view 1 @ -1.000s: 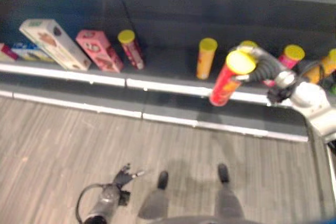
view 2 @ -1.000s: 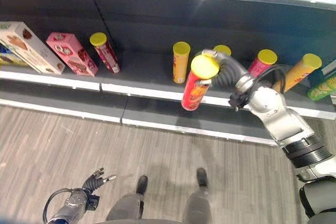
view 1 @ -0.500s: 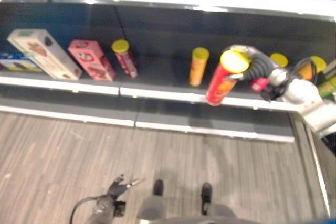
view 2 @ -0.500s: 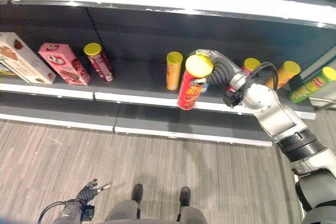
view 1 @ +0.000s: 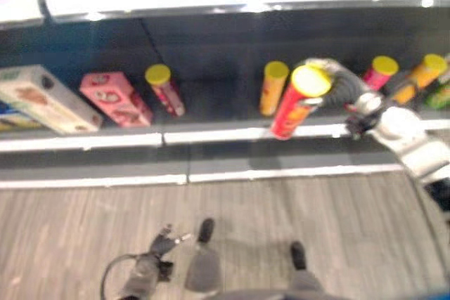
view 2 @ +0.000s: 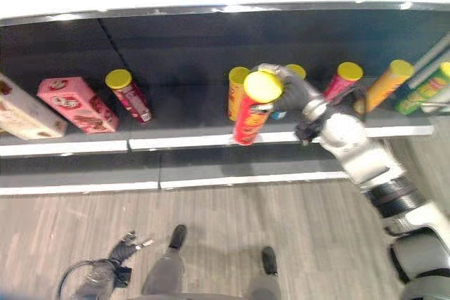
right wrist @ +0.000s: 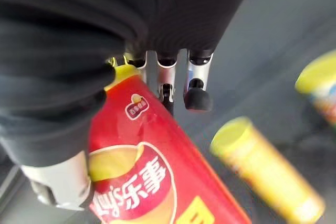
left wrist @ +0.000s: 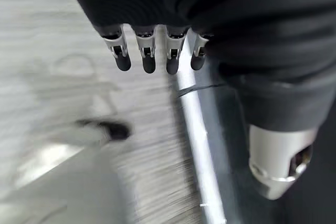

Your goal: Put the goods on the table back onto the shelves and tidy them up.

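At shelf (view 2: 211, 138) front, right hand (view 2: 285, 88) grips red chip can (view 2: 249, 110) w/ yellow lid, tilted over the edge beside an orange can (view 2: 237, 93); left hand (view 2: 125, 249) hangs low, fingers relaxed.

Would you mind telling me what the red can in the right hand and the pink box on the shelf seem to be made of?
The red can in the right hand looks like a glossy printed cardboard tube with a yellow, probably plastic, lid. The pink box looks like printed cardboard, judging by its flat faces and sharp edges. The shelf looks like dark painted metal.
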`<state>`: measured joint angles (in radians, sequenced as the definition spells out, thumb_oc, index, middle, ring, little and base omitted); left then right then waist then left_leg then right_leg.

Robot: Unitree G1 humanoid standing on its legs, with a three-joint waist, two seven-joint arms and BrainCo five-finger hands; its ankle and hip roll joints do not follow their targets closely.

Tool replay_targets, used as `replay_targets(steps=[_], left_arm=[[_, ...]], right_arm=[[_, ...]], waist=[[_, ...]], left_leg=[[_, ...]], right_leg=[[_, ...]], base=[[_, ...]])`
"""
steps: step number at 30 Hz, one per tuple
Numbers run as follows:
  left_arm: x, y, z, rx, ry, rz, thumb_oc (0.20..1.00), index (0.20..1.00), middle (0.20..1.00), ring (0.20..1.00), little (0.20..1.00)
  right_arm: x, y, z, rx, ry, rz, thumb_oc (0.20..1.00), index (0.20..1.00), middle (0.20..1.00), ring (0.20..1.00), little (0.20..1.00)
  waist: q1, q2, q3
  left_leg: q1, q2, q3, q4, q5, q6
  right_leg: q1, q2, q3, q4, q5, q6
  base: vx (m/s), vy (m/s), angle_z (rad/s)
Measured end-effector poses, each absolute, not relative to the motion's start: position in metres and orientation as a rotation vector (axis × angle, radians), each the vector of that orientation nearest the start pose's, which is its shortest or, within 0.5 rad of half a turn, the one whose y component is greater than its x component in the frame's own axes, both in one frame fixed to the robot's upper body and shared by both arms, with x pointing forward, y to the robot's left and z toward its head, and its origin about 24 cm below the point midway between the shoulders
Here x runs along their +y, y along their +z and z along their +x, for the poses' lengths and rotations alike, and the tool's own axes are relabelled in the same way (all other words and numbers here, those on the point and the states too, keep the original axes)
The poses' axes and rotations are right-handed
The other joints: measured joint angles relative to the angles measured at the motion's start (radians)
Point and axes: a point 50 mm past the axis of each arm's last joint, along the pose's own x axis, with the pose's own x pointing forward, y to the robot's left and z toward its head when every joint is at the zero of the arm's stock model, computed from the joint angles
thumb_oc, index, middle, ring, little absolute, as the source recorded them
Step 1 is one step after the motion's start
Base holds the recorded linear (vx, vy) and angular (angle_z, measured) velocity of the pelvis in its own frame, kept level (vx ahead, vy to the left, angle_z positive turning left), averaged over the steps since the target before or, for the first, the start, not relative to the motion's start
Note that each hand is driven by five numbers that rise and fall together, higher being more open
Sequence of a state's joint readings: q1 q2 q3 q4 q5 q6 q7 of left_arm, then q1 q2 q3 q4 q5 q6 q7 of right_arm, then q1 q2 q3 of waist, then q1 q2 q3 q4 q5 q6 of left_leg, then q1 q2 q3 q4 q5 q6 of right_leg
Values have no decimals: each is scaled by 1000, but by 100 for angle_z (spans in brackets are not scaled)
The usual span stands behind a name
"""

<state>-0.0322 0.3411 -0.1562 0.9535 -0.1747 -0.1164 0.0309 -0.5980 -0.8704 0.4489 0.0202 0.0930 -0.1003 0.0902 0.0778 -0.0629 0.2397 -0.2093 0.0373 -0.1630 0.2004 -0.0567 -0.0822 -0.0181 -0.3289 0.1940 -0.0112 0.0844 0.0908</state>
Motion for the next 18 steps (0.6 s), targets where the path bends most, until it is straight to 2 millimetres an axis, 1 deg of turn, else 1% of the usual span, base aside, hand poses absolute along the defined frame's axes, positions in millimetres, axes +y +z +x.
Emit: replay_targets(steps=[1,2,3,4,5,6,7,8,9,10,11,12,13,14,15,16,17,18], left_arm=[[256,-114,170,803,118,259,1000,1000,1000,1000,1000],[258,-114,170,801,126,258,1000,1000,1000,1000,1000],[261,-112,171,794,137,263,1000,1000,1000,1000,1000],[263,-110,173,787,141,271,1000,1000,1000,1000,1000],[271,-105,176,770,142,294,1000,1000,1000,1000,1000],[277,-101,179,758,154,305,1000,1000,1000,1000,1000],[286,-96,181,744,189,305,1000,1000,1000,1000,1000],[289,-98,175,763,207,300,1000,1000,1000,1000,1000],[290,-102,169,787,218,295,1000,1000,1000,1000,1000],[292,-107,158,823,232,284,1000,1000,1000,1000,1000],[290,-111,152,842,238,274,1000,1000,1000,1000,1000],[288,-114,149,861,240,264,1000,1000,1000,1000,1000],[287,-117,145,881,238,259,1000,1000,1000,1000,1000],[286,-119,142,890,239,257,1000,1000,1000,1000,1000],[285,-120,142,895,238,253,1000,1000,1000,1000,1000],[285,-120,142,894,235,255,1000,1000,1000,1000,1000],[274,-123,143,888,216,230,1000,1000,1000,1000,1000],[269,-122,147,871,208,219,1000,1000,1000,1000,1000]], right_arm=[[-170,187,316,-420,455,-870,200,200,200,200,200],[-167,186,316,-423,459,-862,200,200,200,200,200],[-167,184,316,-416,461,-864,200,200,200,200,200],[-167,183,317,-407,460,-863,200,200,200,200,200],[-170,186,317,-413,445,-862,200,200,200,200,200],[-174,190,317,-422,428,-863,200,200,200,200,200],[-181,198,317,-439,391,-867,200,200,200,200,200],[-183,204,318,-460,365,-861,200,200,200,200,200],[-183,207,318,-474,352,-859,200,200,200,200,200],[-185,207,317,-472,348,-865,200,200,200,200,200],[-187,206,317,-466,341,-864,200,200,200,200,200],[-191,203,316,-452,331,-866,200,200,200,200,200],[-195,197,314,-428,330,-872,200,200,200,200,200],[-197,193,313,-411,333,-872,200,200,200,200,200],[-197,190,312,-404,335,-871,200,200,200,200,200],[-197,190,312,-405,336,-870,200,200,200,200,200],[-199,192,312,-403,330,-881,200,200,200,200,200],[-200,192,313,-402,325,-886,200,200,200,200,200]], waist=[[-5,-8,-19],[-3,7,-27],[-3,9,-28],[0,12,-32],[3,10,-37],[-2,10,-38],[10,0,-44],[24,2,-43],[20,9,-42],[14,9,-42],[11,18,-42],[1,34,-34],[-11,44,-28],[-15,43,-29],[-18,36,-27],[-14,23,-26],[-16,43,-22],[-18,53,-16]], left_leg=[[-2,-31,31,18,-14,23],[-6,-34,71,18,-20,40],[2,-40,86,5,-15,49],[2,-44,96,3,-12,53],[-18,-58,115,5,0,80],[-15,-58,112,-29,13,99],[-11,-66,119,-71,27,112],[-8,-71,132,-85,32,120],[-7,-76,133,-88,36,117],[-1,-95,138,-92,37,119],[5,-97,137,-103,41,125],[19,-78,117,-122,55,124],[34,-63,103,-136,60,118],[42,-55,88,-145,66,113],[55,-52,75,-167,82,103],[58,-58,63,-184,98,90],[50,-59,20,-186,117,68],[37,-56,-7,-179,128,51]], right_leg=[[-34,-19,1,14,61,6],[-55,-46,-9,35,73,14],[-59,-60,-35,56,56,35],[-55,-76,-79,58,49,46],[-47,-69,-121,64,79,57],[-45,-33,-125,85,86,70],[-38,19,-151,66,32,101],[-32,41,-172,25,12,114],[-1,50,-173,-25,16,116],[30,56,-187,-71,39,113],[17,59,-187,-49,38,115],[-14,72,-171,11,5,146],[-30,105,-116,45,-45,158],[-34,147,-60,12,-89,146],[-51,203,-20,-7,-103,131],[-68,249,-7,-25,-94,92],[-37,275,-14,-64,-72,21],[-25,291,-16,-78,-68,13]], base=[[-8,494,-56],[-29,436,-55],[-49,415,-49],[-64,403,-35],[-69,390,-14],[-68,369,-6],[-45,311,-19],[-27,261,-33],[-44,281,-32],[-43,205,-13],[-49,173,0],[-24,62,13],[-49,69,23],[-42,22,33],[-32,-35,38],[-25,-58,66],[-53,-72,79],[-82,-56,92]])
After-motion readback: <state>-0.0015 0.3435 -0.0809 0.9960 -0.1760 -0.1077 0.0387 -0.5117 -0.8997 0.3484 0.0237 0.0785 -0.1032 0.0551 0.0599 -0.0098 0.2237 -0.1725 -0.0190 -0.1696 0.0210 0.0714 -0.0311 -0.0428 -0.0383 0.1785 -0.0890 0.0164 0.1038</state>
